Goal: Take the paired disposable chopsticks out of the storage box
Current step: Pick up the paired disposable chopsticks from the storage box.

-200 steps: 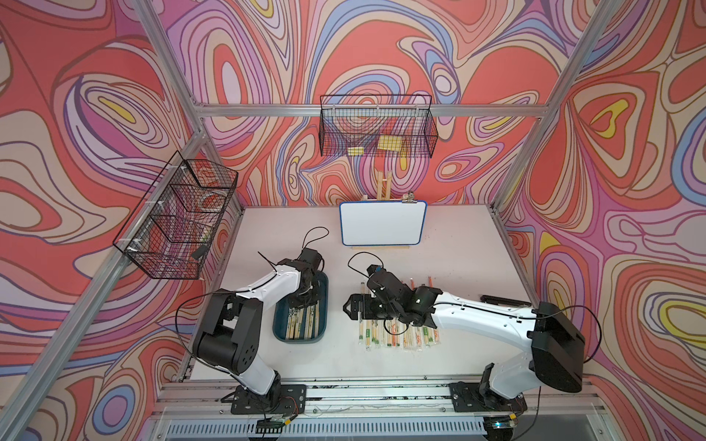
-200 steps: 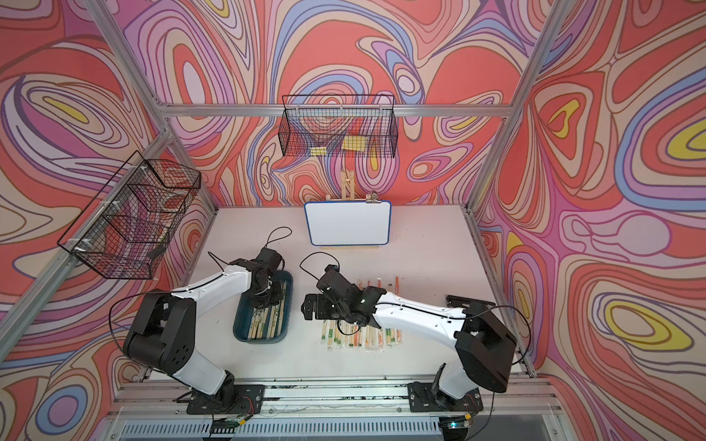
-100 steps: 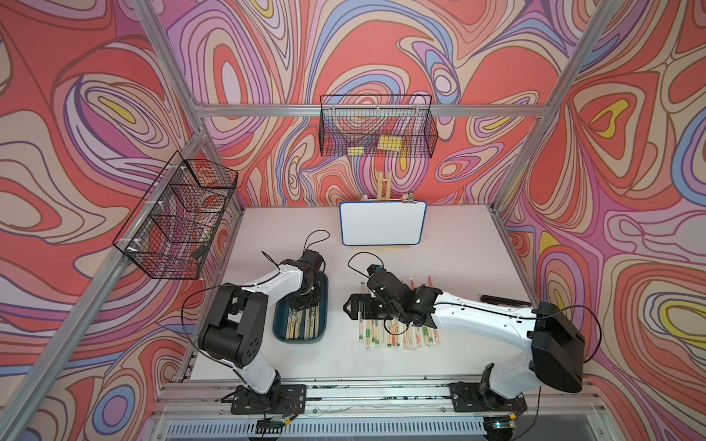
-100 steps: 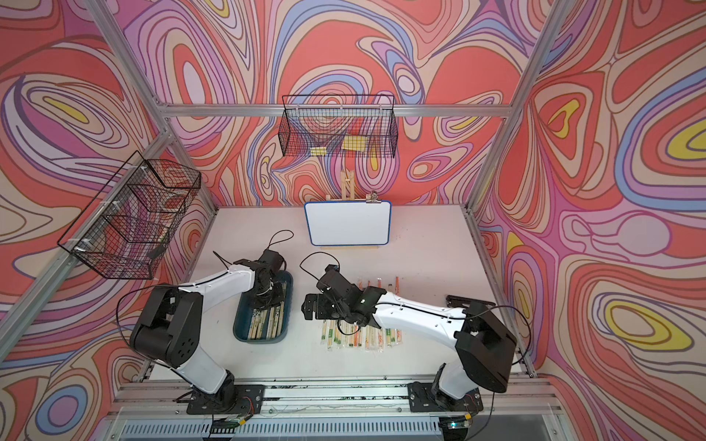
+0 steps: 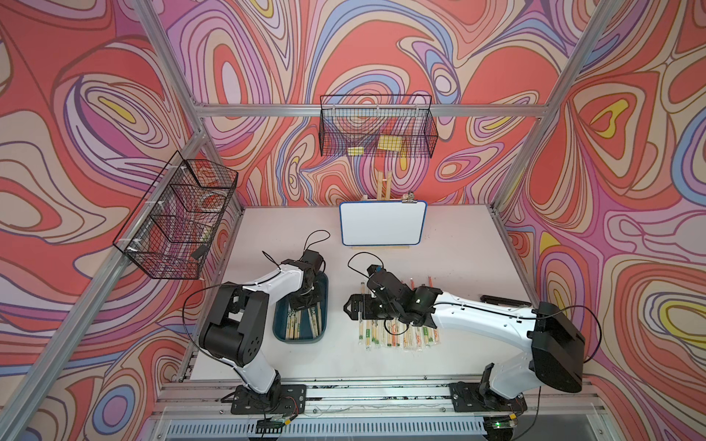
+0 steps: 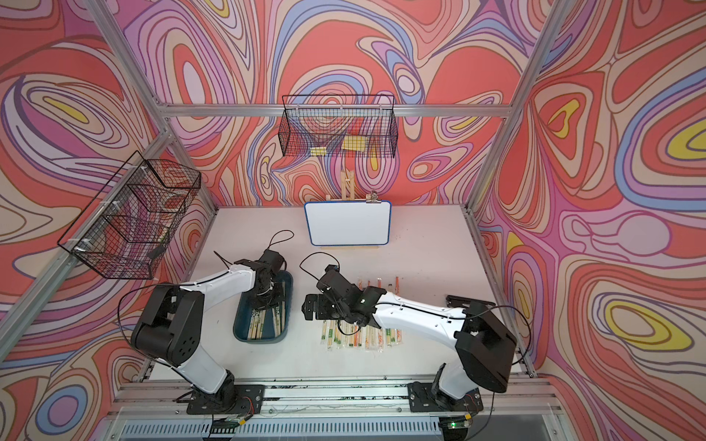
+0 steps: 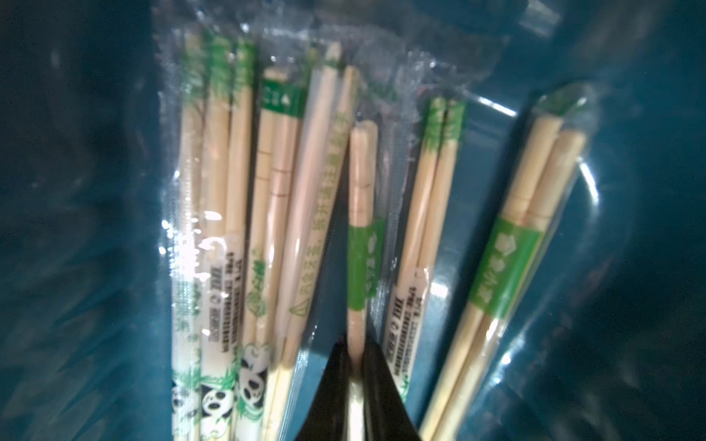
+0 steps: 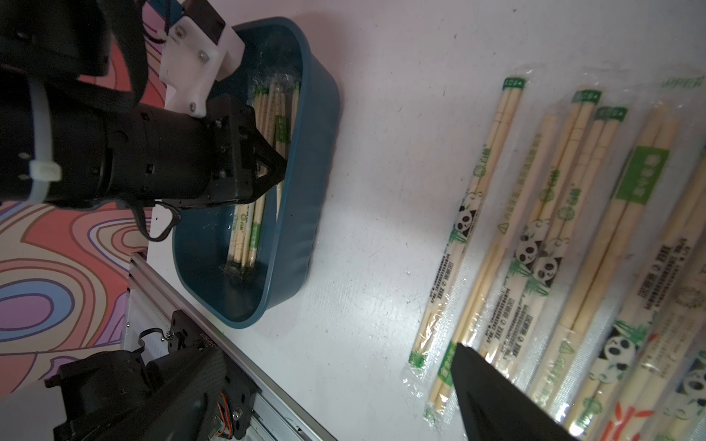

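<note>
Chopsticks (image 5: 301, 324) lie lengthwise in the box (image 5: 280, 328), left tool (image 7: 357, 366) pinching one pair (image 7: 361, 229) near its middle, the pair's long axis running straight out from the jaws along the box, right tool (image 5: 353, 308) spread, hovering above the row (image 5: 401, 336) already on the bench (image 5: 458, 248).

Left arm (image 5: 275, 282): reaching forward, wrist bent steeply down | left gripper (image 7: 357, 345): fingers pinched tight on one sleeved chopstick pair (image 7: 361, 229) | right arm (image 5: 477, 317): stretched low across toward the left | right gripper (image 5: 350, 307): jaws spread wide
</note>
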You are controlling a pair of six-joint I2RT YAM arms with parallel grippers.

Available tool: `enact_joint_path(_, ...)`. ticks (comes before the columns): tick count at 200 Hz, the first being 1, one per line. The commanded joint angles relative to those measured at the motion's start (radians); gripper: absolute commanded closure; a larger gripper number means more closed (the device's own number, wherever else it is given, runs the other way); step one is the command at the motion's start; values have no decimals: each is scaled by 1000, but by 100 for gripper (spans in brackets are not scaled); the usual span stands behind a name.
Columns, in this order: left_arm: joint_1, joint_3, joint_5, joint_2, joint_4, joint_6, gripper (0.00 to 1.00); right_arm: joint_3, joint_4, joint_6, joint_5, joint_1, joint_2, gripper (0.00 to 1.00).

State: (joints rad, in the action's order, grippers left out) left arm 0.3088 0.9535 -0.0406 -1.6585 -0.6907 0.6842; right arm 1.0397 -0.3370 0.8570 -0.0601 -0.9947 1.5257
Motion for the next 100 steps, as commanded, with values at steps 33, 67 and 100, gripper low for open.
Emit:
enact_joint_path(33, -2, 44, -19, 78, -91, -4, 92, 20, 1, -16, 0, -5, -5, 2)
enact_joint_path(67, -3, 101, -43, 136, -156, -16, 92, 22, 10, -18, -8, -4, -3, 2)
enact_joint_path(100, -3, 146, -44, 187, -204, -33, 92, 10, 29, -14, -16, -4, -4, 2)
